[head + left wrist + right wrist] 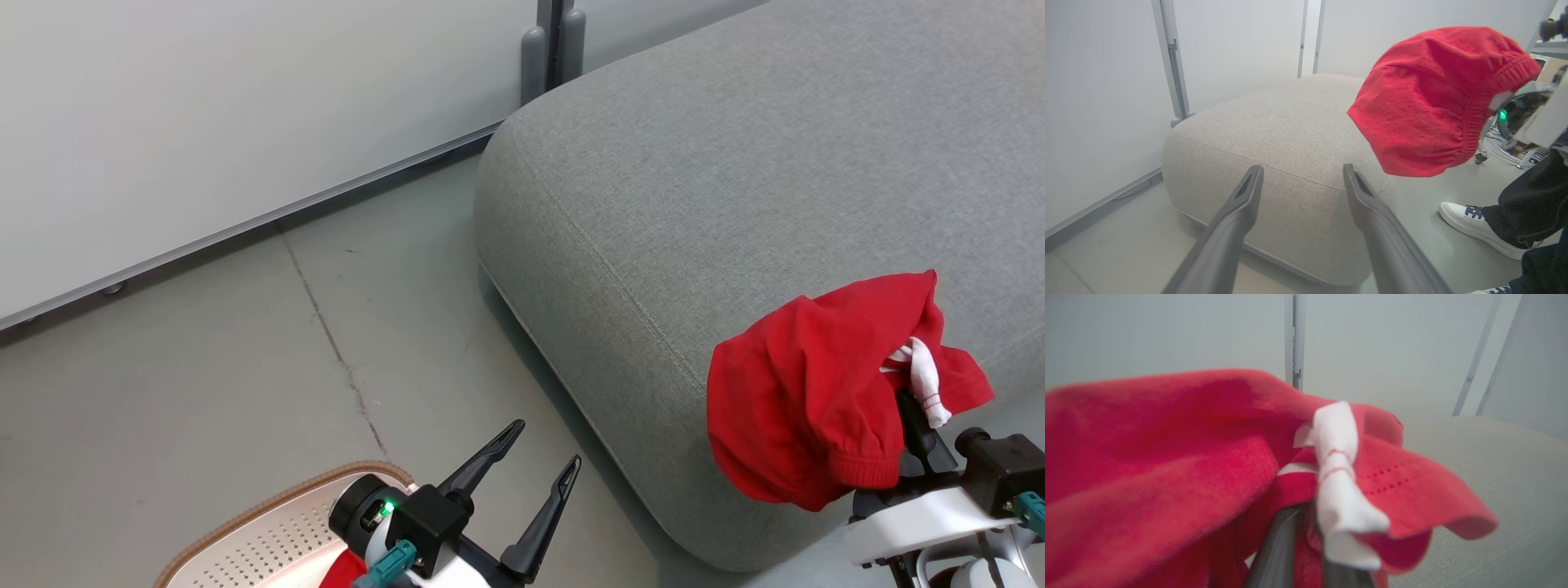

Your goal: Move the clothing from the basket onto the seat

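A bright red garment [804, 392] with a white trim band hangs bunched over my right gripper [908, 402], which is shut on it above the near edge of the grey seat [735, 188]. The same garment [1433, 102] shows at the upper right of the left wrist view, and close up as red cloth [1167, 465] in the right wrist view. My left gripper [547, 447] stands open and empty at the bottom, over the floor beside the seat. The cream basket [269, 531] with its brown rim lies at the lower left; a scrap of red clothing [343, 567] shows inside it.
A pale wall with a metal base rail [245, 220] runs behind the grey floor [204, 367]. Grey posts [549, 49] stand behind the seat's corner. A person's white shoe [1474, 226] and dark trouser leg [1527, 212] stand to the right of the seat.
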